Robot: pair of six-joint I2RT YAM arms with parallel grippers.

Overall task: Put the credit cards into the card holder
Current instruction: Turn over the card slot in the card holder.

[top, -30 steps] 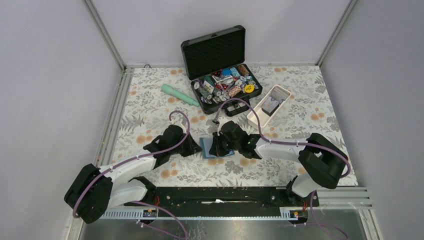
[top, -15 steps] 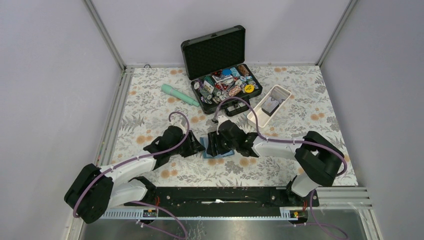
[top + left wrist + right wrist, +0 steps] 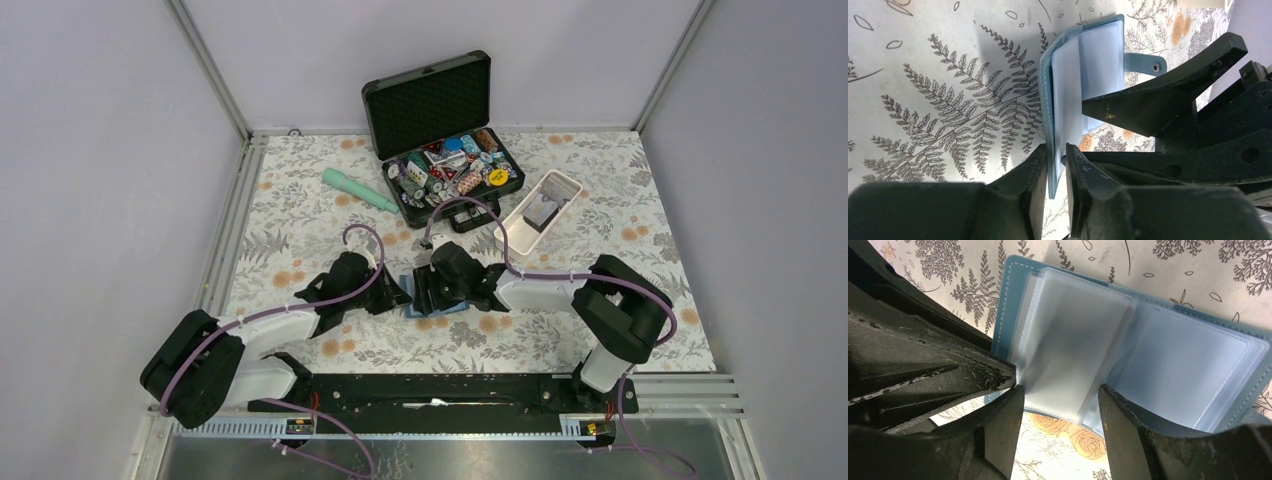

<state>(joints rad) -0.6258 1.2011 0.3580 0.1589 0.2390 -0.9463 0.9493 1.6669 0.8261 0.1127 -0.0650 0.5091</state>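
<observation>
teal card holder lies open, clear sleeves fanned up.

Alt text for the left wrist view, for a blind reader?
An open teal card holder lies on a fern-print cloth, one cover edge between the fingertips of the left gripper. A finger of the right gripper reaches onto its clear sleeves from the right.

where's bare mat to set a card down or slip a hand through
Bare mat: the far-left corner, between the torch and the left rail; the right side, past the tray towards the wall. Crowded: mid-mat, where the left arm and right arm meet at the holder, and around the case.
</observation>
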